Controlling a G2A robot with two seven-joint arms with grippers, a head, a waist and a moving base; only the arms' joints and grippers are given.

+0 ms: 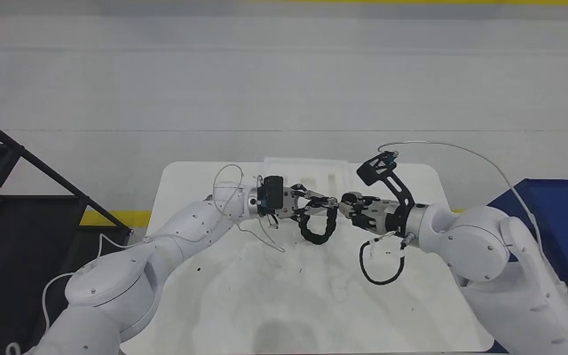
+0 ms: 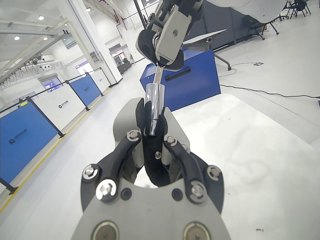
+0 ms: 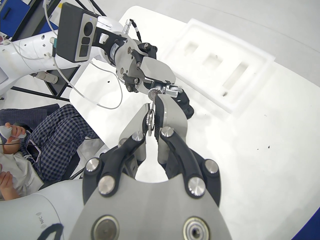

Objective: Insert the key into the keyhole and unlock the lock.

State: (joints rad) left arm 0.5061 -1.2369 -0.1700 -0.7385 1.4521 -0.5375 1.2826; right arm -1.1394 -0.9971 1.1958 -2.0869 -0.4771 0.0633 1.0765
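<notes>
Chrome-barrelled black cable lock (image 2: pixel 155 96) pinched in your left pincer (image 2: pixel 151 118), above white counter (image 1: pixel 266 302) centre. Right pincer (image 3: pixel 156 112) grips small silver key (image 3: pixel 150 119), blade tip apparently in keyhole (image 3: pixel 152 93). Insertion step; next you'd seat it fully, then twist.

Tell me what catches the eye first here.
Above the white table, two arms meet: the left arm's jaws clamp a chrome cylinder lock with a black cable loop, and the right arm's jaws pinch a small silver key at its keyhole. A white foam tray lies at the table's far edge.
</notes>
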